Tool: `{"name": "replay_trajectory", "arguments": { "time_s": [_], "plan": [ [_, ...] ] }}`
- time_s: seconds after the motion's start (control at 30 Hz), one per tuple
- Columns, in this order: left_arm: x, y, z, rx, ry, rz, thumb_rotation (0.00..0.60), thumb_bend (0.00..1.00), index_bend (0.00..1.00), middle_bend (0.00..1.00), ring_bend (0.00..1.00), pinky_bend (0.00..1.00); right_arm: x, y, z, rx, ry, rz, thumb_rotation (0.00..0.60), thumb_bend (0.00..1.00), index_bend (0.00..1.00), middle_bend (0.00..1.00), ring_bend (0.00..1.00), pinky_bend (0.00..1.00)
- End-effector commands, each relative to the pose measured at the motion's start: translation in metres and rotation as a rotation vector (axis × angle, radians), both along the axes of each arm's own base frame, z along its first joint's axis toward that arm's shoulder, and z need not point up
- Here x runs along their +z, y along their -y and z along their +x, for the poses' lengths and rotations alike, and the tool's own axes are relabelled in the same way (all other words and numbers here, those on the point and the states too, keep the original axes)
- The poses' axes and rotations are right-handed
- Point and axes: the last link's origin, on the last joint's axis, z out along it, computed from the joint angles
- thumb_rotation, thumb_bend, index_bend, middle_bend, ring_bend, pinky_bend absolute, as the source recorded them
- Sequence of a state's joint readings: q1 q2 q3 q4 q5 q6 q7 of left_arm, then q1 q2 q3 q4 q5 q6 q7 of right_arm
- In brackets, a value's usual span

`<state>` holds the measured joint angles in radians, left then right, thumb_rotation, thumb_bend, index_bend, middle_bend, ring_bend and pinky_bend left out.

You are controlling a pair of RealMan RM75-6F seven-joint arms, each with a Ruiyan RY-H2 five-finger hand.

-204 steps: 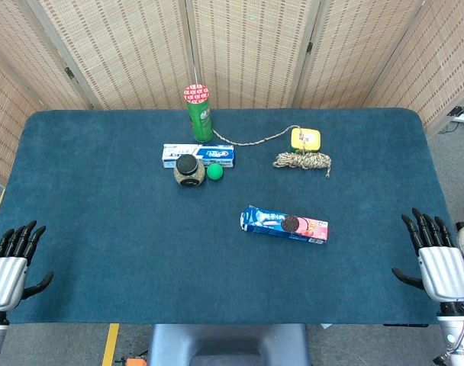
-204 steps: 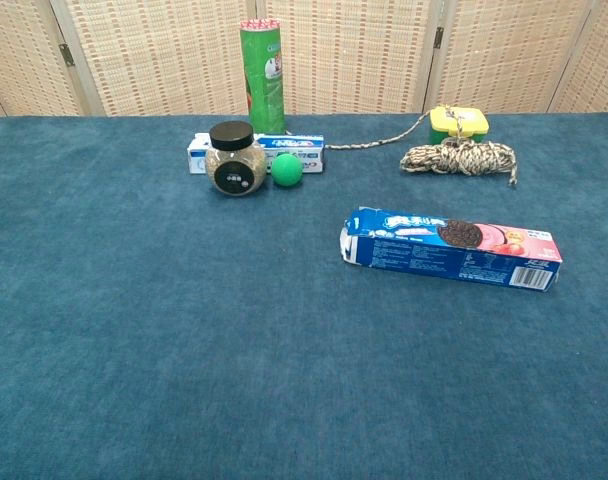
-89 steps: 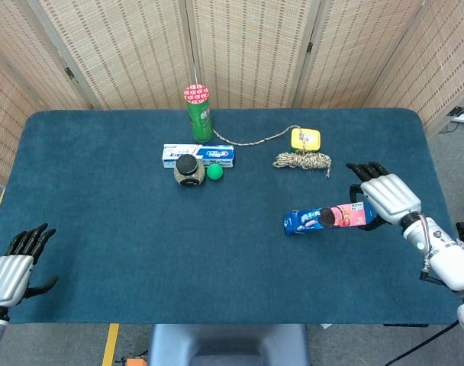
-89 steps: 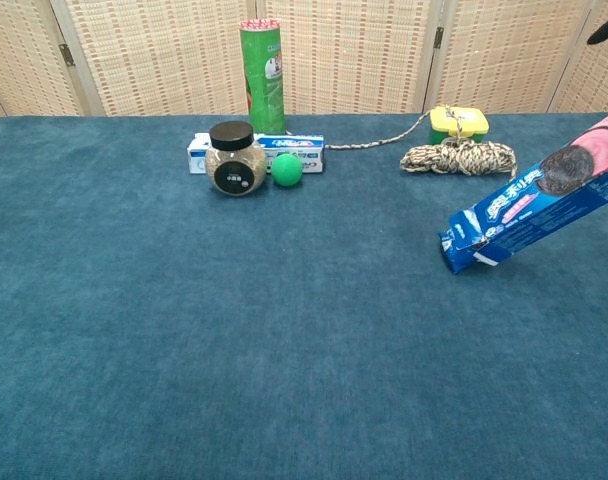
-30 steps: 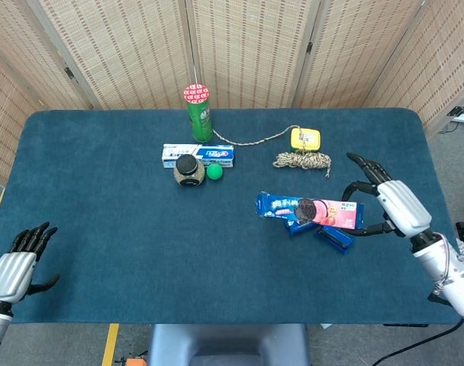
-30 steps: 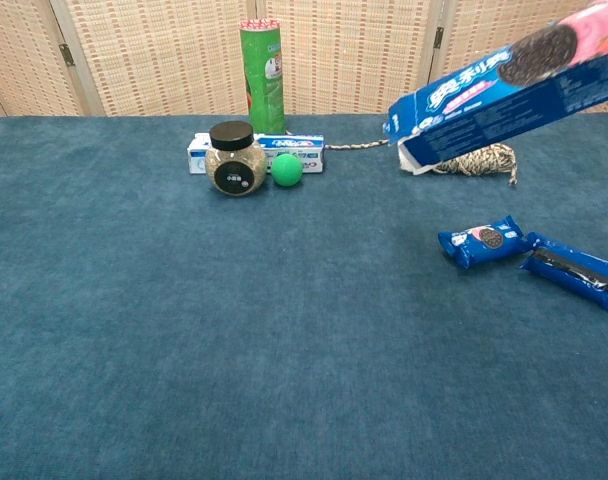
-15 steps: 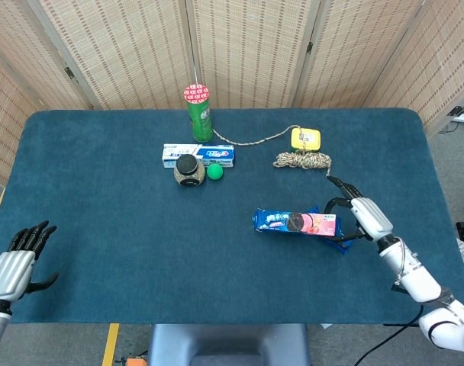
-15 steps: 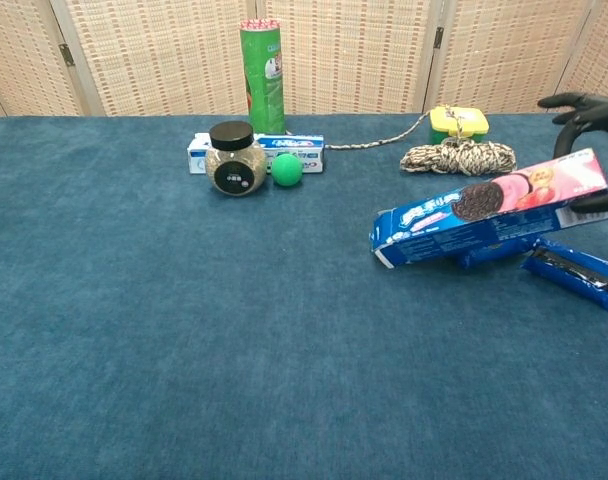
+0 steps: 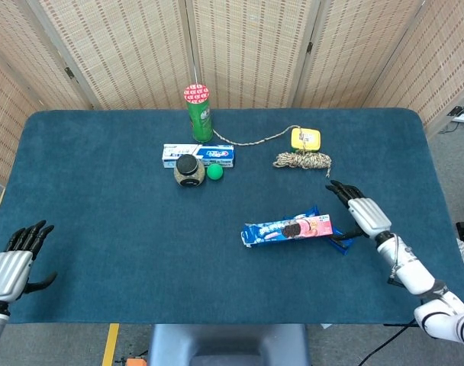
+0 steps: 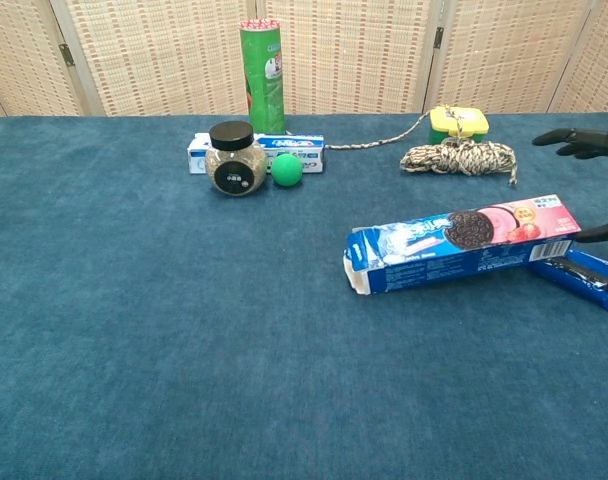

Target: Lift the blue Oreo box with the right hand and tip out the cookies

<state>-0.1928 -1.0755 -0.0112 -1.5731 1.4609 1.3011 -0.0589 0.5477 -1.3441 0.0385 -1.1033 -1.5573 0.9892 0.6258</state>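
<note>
The blue Oreo box [image 9: 285, 229] [image 10: 464, 242] lies flat on the blue table, its open flap end pointing left. My right hand [image 9: 362, 212] sits just past the box's right end with fingers spread wide and nothing in it. In the chest view only its fingertips [image 10: 576, 142] and thumb [image 10: 604, 230] show at the right edge. A blue cookie pack [image 10: 579, 275] [image 9: 340, 242] lies beside the box's right end, partly behind it. A sliver of another blue pack [image 9: 315, 211] peeks out behind the box. My left hand [image 9: 14, 263] rests open at the table's near left edge.
At the back stand a green can [image 9: 198, 112], a toothpaste box [image 9: 198, 155], a black-lidded jar [image 9: 189, 169] and a green ball [image 9: 214, 171]. A yellow case [image 9: 305, 139] and a coil of rope [image 9: 302, 160] lie behind my right hand.
The box came down from its raised tilt onto the table and slid a little left. My right hand let go of it and spread its fingers. Left hand unchanged.
</note>
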Motion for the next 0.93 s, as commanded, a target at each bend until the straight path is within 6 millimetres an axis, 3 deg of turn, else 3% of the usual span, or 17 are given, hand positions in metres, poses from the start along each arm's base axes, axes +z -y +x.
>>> {"name": "replay_trajectory", "arguments": {
  "time_s": [0.03, 0.17, 0.27, 0.4, 0.5, 0.7, 0.93],
  "plan": [
    [0.001, 0.001, 0.001, -0.005, 0.005, 0.001, 0.6, 0.3, 0.0, 0.03, 0.0, 0.02, 0.043, -0.028, -0.008, -0.008, -0.108, -0.107, 0.6, 0.14, 0.0, 0.0, 0.0, 0.0],
    [0.001, 0.003, 0.003, -0.019, 0.003, 0.01, 0.6, 0.3, 0.0, 0.03, 0.0, 0.02, 0.076, -0.065, -0.014, -0.043, -0.273, -0.289, 0.6, 0.14, 0.0, 0.0, 0.0, 0.0],
    [0.001, 0.005, 0.004, -0.03, 0.001, 0.018, 0.6, 0.3, 0.0, 0.03, 0.0, 0.02, 0.088, -0.094, -0.017, -0.089, -0.391, -0.415, 0.6, 0.14, 0.0, 0.0, 0.0, 0.0],
    [0.002, 0.005, 0.005, -0.035, 0.0, 0.029, 0.6, 0.3, 0.0, 0.03, 0.0, 0.02, 0.09, -0.126, -0.024, -0.154, -0.455, -0.523, 0.6, 0.14, 0.0, 0.0, 0.0, 0.0],
    [0.003, 0.006, 0.006, -0.044, 0.006, 0.032, 0.6, 0.3, 0.0, 0.03, 0.0, 0.02, 0.087, -0.145, -0.03, -0.189, -0.41, -0.544, 0.6, 0.14, 0.0, 0.0, 0.0, 0.0],
    [0.005, 0.006, 0.008, -0.072, 0.015, 0.037, 0.6, 0.3, 0.0, 0.03, 0.0, 0.02, 0.093, -0.163, -0.031, -0.192, -0.385, -0.555, 0.6, 0.14, 0.0, 0.0, 0.0, 0.0],
    [0.005, 0.007, 0.008, -0.074, 0.011, 0.046, 0.6, 0.3, 0.0, 0.03, 0.0, 0.02, 0.092, -0.161, -0.032, -0.191, -0.363, -0.52, 0.6, 0.14, 0.0, 0.0, 0.0, 0.0]
  ]
}}
